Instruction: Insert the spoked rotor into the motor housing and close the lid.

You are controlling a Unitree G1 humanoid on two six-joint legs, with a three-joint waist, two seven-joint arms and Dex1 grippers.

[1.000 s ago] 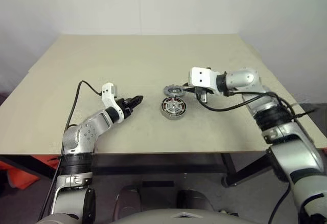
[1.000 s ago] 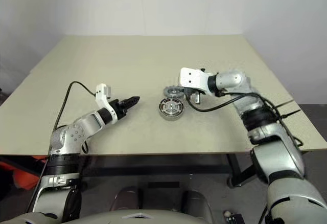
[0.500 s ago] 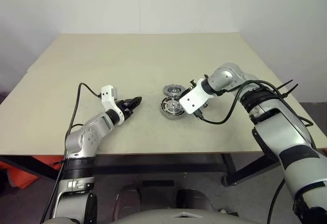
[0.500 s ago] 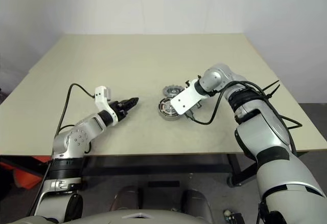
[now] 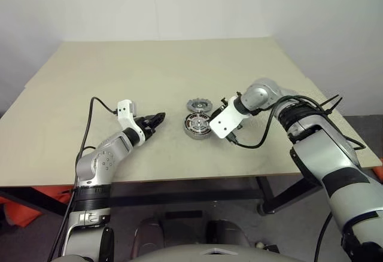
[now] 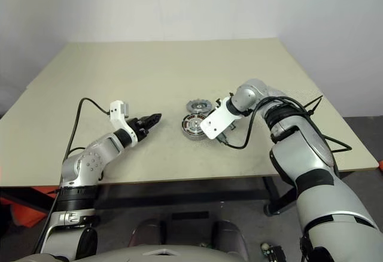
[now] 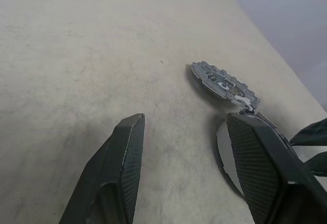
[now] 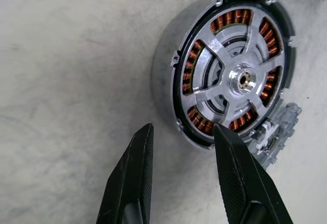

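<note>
A beige desk (image 5: 149,70) carries a small motor in parts, seen from above by the robot's head camera. Near the middle sits the motor housing (image 5: 195,125), a shallow round metal cup; the right wrist view shows the spoked rotor (image 8: 236,79) already seated inside it, silvery spokes and central hub lying over the ring of copper windings. Just behind the housing, joined to its far edge, the lid (image 5: 195,104) stands open, raised off the desk, a grey disc with a notched rim. The right gripper (image 8: 181,178) hangs beside the housing on its right, tilted steeply downward, its two black fingers (image 8: 134,175) spread apart with nothing between them and their tips close to the housing's near rim. The left gripper (image 7: 186,170) rests low over the desk, well to the left of the housing, pointing towards it, its fingers (image 7: 122,168) also spread and empty. Judging from this, the rotor step looks done and closing the lid is the step in hand, not yet begun. The next move seems to call for one gripper to reach past the housing to the lid, pinch it by its thin notched edge, swing it over the hub and lower it level. The thin lid offers little to grip, so a slip is possible.
</note>
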